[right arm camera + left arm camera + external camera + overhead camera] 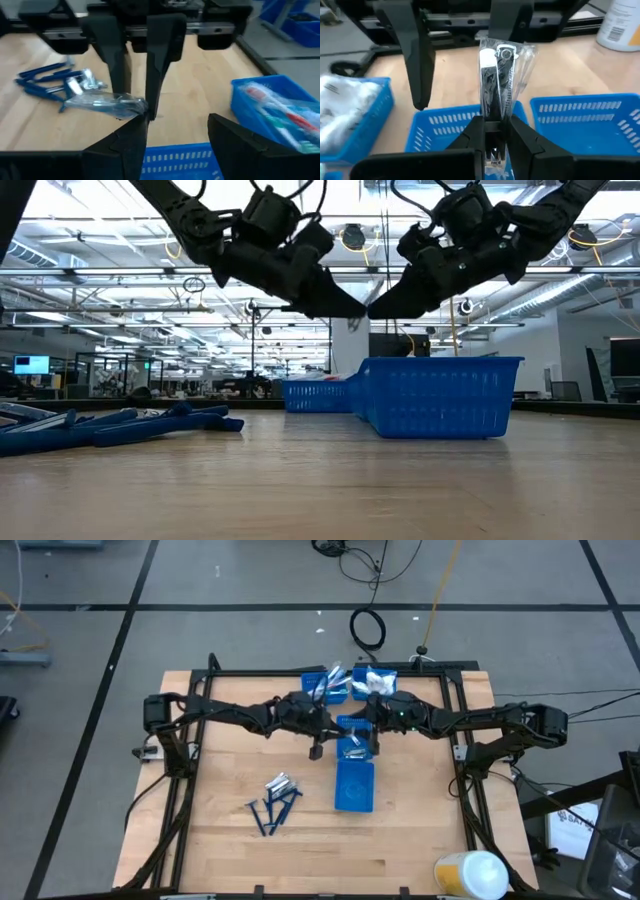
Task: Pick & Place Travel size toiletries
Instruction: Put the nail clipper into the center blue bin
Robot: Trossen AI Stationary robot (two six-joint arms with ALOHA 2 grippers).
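Note:
My left gripper [322,745] [496,125] reaches in from the table's left and is shut on a clear plastic packet [501,75] with a slim black and white item inside. The packet hangs over a blue bin [465,125] at mid-table. My right gripper [372,745] [175,135] faces it from the table's right, open, with nothing between its fingers. In the right wrist view the packet [107,105] shows close in front of them. Dark blue razors and silvery tubes [275,802] lie in a loose pile on the wood. My left gripper pinches the packet's near end [495,117] between its two fingers. The fingers come from the table's left, slanting a little downward, and lie along the packet. The packet sticks out past the fingertips, lifted clear above the bin.
A second blue bin [354,785] [440,395] stands nearer the front edge. At the far side are a bin of toothbrushes [325,685] and a bin of white packets [373,682]. A white and yellow bottle [470,875] stands at the near right. Black frame rails [455,755] border the table.

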